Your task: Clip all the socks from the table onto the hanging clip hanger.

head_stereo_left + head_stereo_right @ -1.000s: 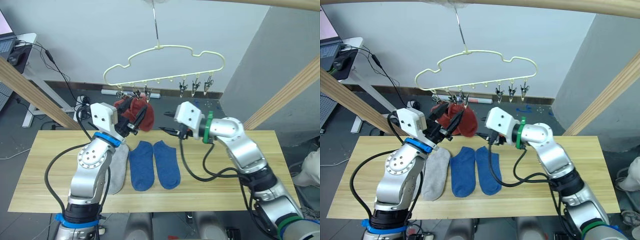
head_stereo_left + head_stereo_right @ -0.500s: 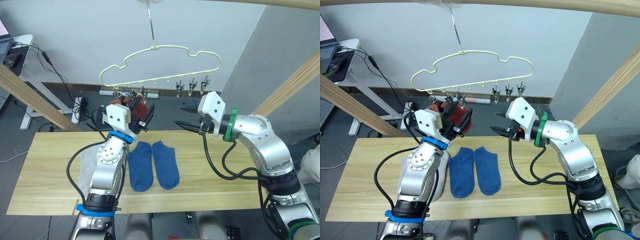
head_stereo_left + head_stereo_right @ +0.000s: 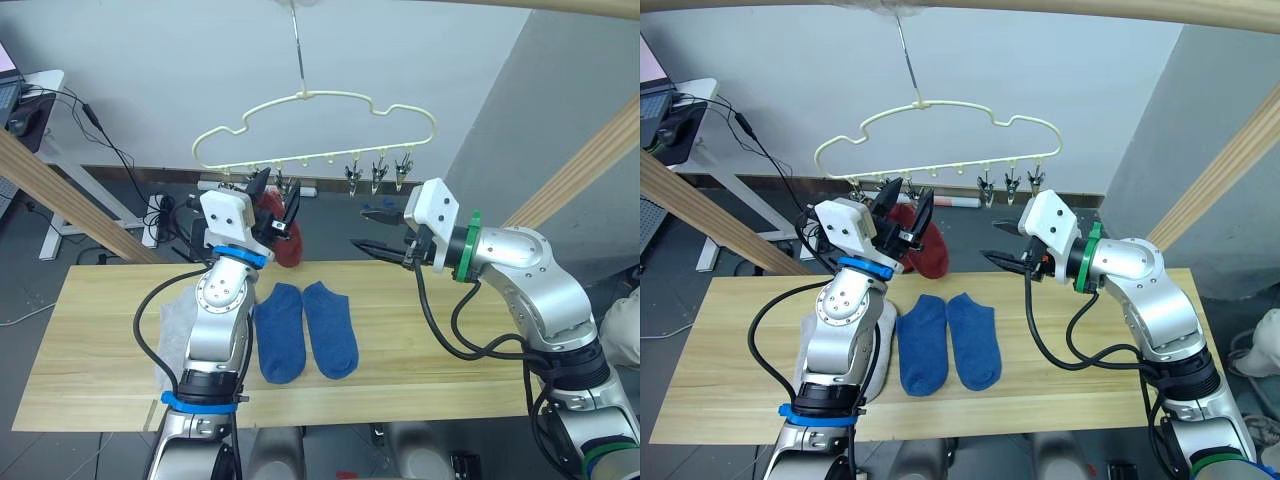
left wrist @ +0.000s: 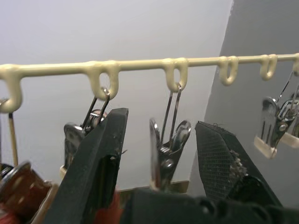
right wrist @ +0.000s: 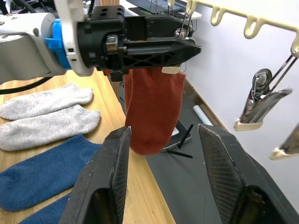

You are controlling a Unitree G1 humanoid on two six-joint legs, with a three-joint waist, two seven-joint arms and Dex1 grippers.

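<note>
While a rust-red sock (image 5: 153, 109) hangs clipped at the left end of the clip hanger (image 3: 310, 98), two blue socks (image 3: 304, 328) and two grey socks (image 5: 46, 116) lie flat on the desk (image 3: 90, 370) awaiting their turn. I'd say the left gripper (image 3: 904, 205) is raised to the clip row, its fingers (image 4: 100, 158) spread wide either side of a metal clip (image 4: 167, 144) without squeezing it, holding nothing. Off to the right, the right gripper (image 3: 372, 228) hovers level with the hung sock, fingers (image 5: 110, 172) parted and empty, seemingly kept near to steady the hanger or help.
</note>
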